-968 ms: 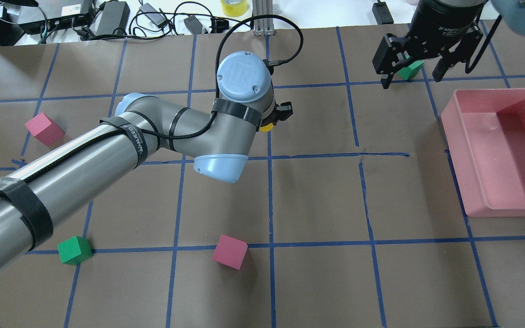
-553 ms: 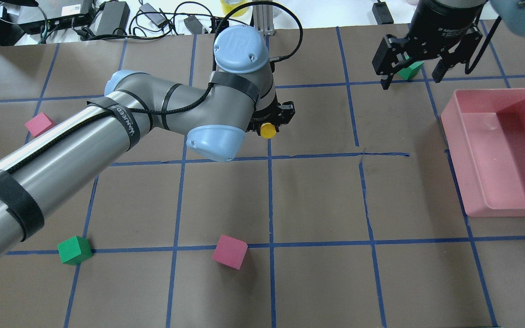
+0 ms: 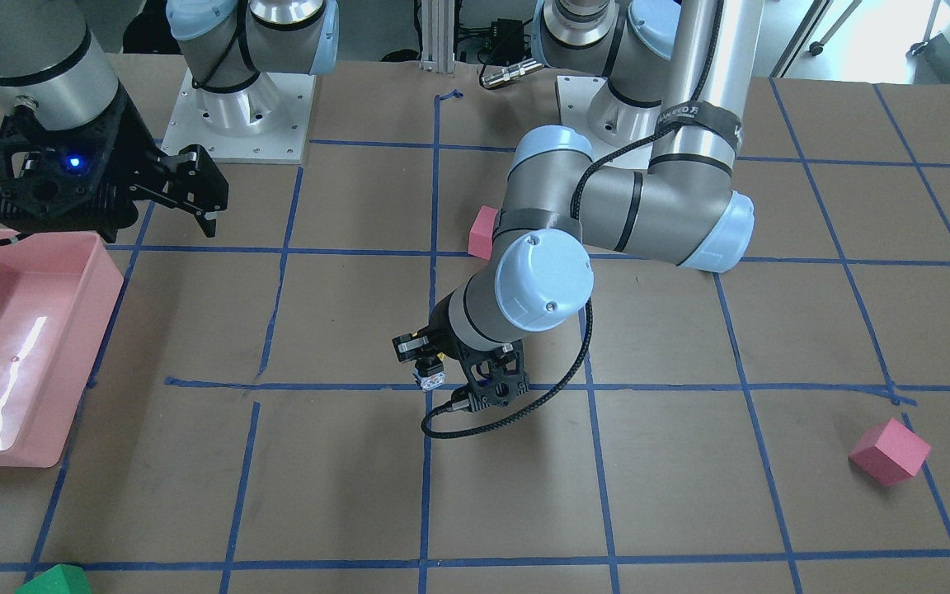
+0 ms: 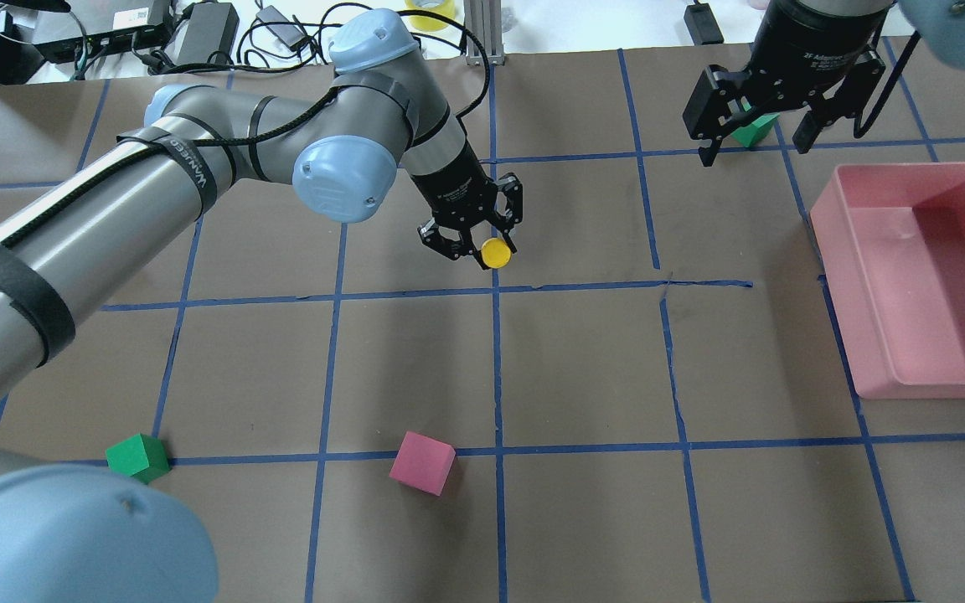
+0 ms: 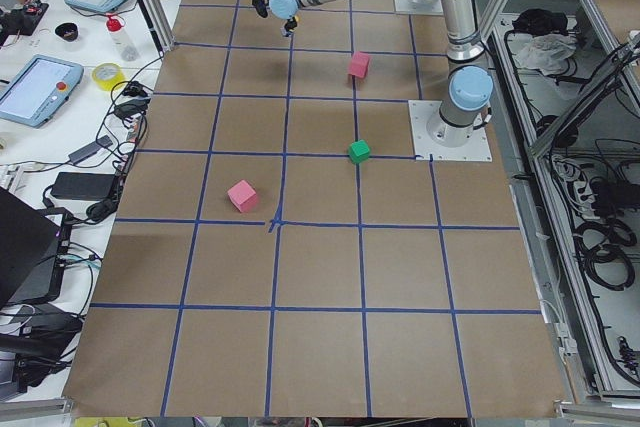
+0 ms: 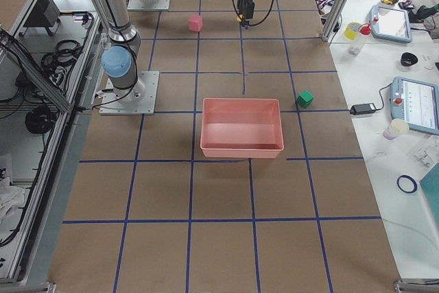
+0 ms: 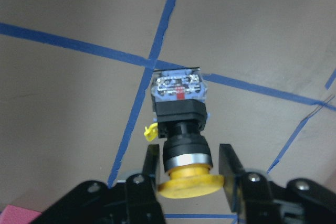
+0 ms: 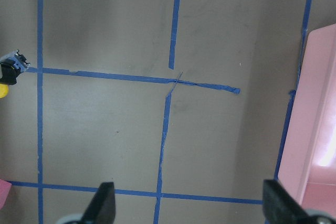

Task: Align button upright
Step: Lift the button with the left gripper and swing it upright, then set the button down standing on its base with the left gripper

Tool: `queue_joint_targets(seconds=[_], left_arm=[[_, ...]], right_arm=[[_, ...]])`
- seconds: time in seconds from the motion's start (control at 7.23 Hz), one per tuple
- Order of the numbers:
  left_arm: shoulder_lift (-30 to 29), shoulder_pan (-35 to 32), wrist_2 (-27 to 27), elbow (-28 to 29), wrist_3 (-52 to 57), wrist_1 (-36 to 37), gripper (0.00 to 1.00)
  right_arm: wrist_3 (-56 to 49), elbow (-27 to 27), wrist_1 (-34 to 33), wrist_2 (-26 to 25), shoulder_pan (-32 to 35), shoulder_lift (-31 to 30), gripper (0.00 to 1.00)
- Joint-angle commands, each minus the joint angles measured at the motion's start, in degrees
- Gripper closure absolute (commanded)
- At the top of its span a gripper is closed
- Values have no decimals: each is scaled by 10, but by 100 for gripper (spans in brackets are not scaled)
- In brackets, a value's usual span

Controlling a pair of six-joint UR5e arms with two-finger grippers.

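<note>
The button (image 4: pixel 495 251) has a round yellow cap, a black body and a grey base block. My left gripper (image 4: pixel 487 247) is shut on its neck just under the cap, near the table's middle by a tape crossing. In the left wrist view the button (image 7: pixel 181 119) points its base away from the camera toward the table, with the fingers (image 7: pixel 151 163) on either side of the collar. Whether the base touches the table I cannot tell. It also shows in the front view (image 3: pixel 430 375). My right gripper (image 4: pixel 756 146) is open and empty at the far right, its fingertips (image 8: pixel 105 203) wide apart.
A green cube (image 4: pixel 755 127) lies behind the right gripper. A pink bin (image 4: pixel 838 301) stands at the right edge. A pink cube (image 4: pixel 422 462) and a green cube (image 4: pixel 137 458) lie near the front. Another pink cube (image 3: pixel 890 451) lies far left.
The left arm's wrist has swung back and to the left, so the gripper now shows from above. The button in it has moved slightly nearer. The right arm has not moved.
</note>
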Motion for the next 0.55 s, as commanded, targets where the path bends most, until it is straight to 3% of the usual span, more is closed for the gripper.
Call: queue_joint_targets(seconds=[0.0,0.41], left_arm=[[-30,10,-59,7,-109,-2,99],[-39,30,-68,-2,-123,-3,91]], right_arm=[[0,0,0,0,0,0,0],[0,0,0,0,0,-1,0]])
